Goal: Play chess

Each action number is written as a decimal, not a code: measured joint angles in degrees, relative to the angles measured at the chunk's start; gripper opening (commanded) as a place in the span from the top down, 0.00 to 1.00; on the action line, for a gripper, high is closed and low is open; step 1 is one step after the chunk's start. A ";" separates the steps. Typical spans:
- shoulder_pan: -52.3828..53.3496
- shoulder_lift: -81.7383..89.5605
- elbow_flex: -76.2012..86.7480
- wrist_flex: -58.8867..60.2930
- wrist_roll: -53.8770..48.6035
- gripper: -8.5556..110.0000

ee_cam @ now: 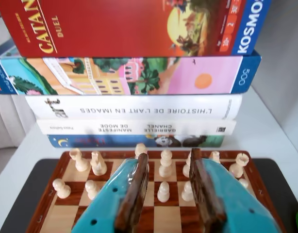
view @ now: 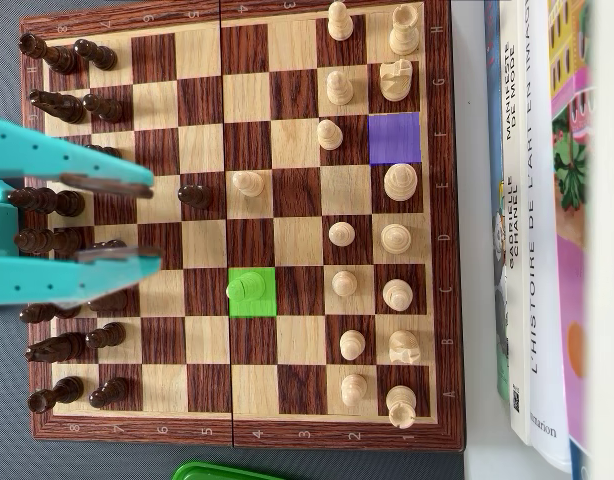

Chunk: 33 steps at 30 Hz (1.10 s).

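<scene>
The wooden chessboard (view: 249,430) lies with dark pieces (view: 62,100) along its left side and white pieces (view: 397,240) along its right in the overhead view. One square is tinted green (view: 264,305) and holds a piece (view: 245,287). An empty square near the white back row is tinted purple (view: 395,138). A white pawn (view: 248,183) stands advanced beside a dark pawn (view: 194,196). My teal gripper (view: 155,222) hangs open over the dark side, nothing between its brown-padded fingers. In the wrist view the gripper (ee_cam: 168,156) frames white pawns (ee_cam: 163,191) across the board (ee_cam: 167,218).
A stack of books and game boxes (ee_cam: 134,109) stands just beyond the board's white end, and shows at the right edge (view: 537,250) of the overhead view. A green object (view: 227,471) pokes in at the bottom edge. The board rests on a dark mat (view: 2,450).
</scene>
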 measured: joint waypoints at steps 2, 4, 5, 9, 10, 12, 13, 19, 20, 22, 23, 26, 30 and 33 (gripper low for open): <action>0.00 3.16 3.60 -3.87 0.00 0.81; 0.00 6.24 7.03 -7.03 0.00 0.81; 0.00 7.65 8.44 -8.26 0.00 0.81; 0.00 13.36 12.74 -10.63 0.00 0.81; 0.00 14.59 13.45 -10.81 0.00 0.81; 0.00 16.88 14.94 -10.99 0.00 0.81; 0.00 17.93 15.73 -11.07 0.00 0.81; 0.00 20.57 18.98 -13.89 -0.53 0.81; 0.00 20.65 19.34 -14.94 -1.32 0.81; 0.00 20.65 20.13 -18.11 -3.08 0.81; 0.00 20.65 20.30 -19.69 -3.96 0.81; 0.00 20.65 21.88 -24.96 -5.54 0.81; 0.00 20.65 23.99 -32.61 -5.71 0.81; 0.00 20.65 24.17 -38.76 -5.71 0.81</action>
